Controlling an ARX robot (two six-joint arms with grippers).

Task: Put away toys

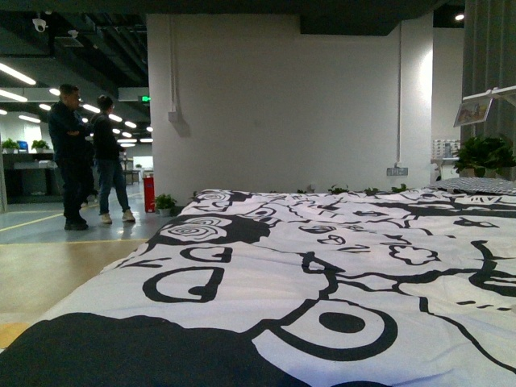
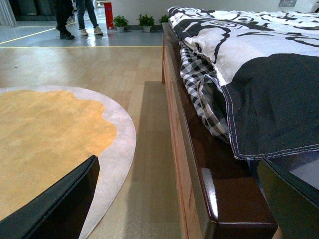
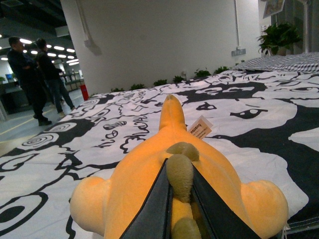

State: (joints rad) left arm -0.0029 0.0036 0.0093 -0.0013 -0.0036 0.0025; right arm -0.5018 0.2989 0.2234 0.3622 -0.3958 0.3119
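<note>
The toy, an orange-yellow plush animal [image 3: 144, 184], lies on the black-and-white bed cover [image 3: 259, 124] in the right wrist view. A white tag [image 3: 200, 128] sticks out near its far end. My right gripper [image 3: 179, 172] is shut on an olive-brown raised patch [image 3: 180, 174] along the plush's back, with one dark finger pressed on each side of it. In the left wrist view my left gripper [image 2: 179, 199] is open and holds nothing. It hangs low by the corner of the wooden bed frame [image 2: 224, 199]. The front view shows neither the arms nor the plush.
The bed with its patterned cover [image 1: 322, 266] fills the front view, and in the left wrist view a checked sheet [image 2: 199, 84] hangs over its side. A round orange rug [image 2: 50, 139] lies on the wooden floor beside it. Two people [image 1: 81, 153] stand far off to the left, and potted plants [image 1: 484, 153] stand at the back right.
</note>
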